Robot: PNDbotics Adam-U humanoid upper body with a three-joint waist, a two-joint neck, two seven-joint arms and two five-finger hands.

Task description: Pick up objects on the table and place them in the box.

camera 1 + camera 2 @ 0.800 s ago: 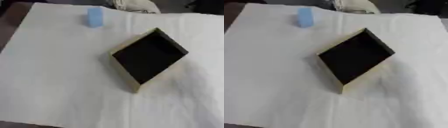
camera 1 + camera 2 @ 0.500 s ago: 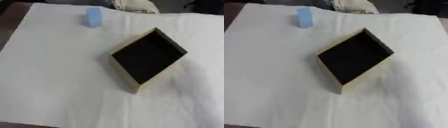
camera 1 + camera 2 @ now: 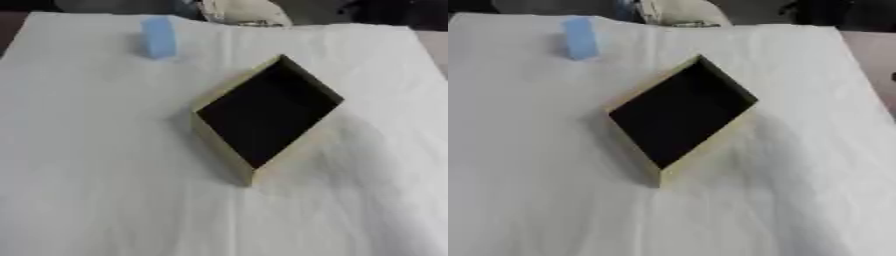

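Left eye view: a table (image 3: 79,165) covered by a white cloth, seen from above.
Box: the box (image 3: 220,146) sits near the middle of the cloth, turned so one corner points toward the camera and the opposite one away.
Box look: open on top, pale tan walls, a dark, almost black inside; nothing can be made out within it.
Box shadow: a soft shade lies on the cloth along its lower right side.
Blue block: the blue block (image 3: 158,37) stands upright near the far left part of the cloth, well apart from the box.
Block look: light blue, taller than wide, plain faces, rounded-looking edges; finer detail cannot be told.
Cloth: creased lengthwise, with a fold running from the far edge toward the near edge past the box's near corner.
Far edge: a pale, rounded object (image 3: 241,11) lies just beyond the cloth; what it is cannot be told.
Hands: neither the left nor the right hand shows in either eye view, so how far open they are cannot be told, and nothing is seen held.
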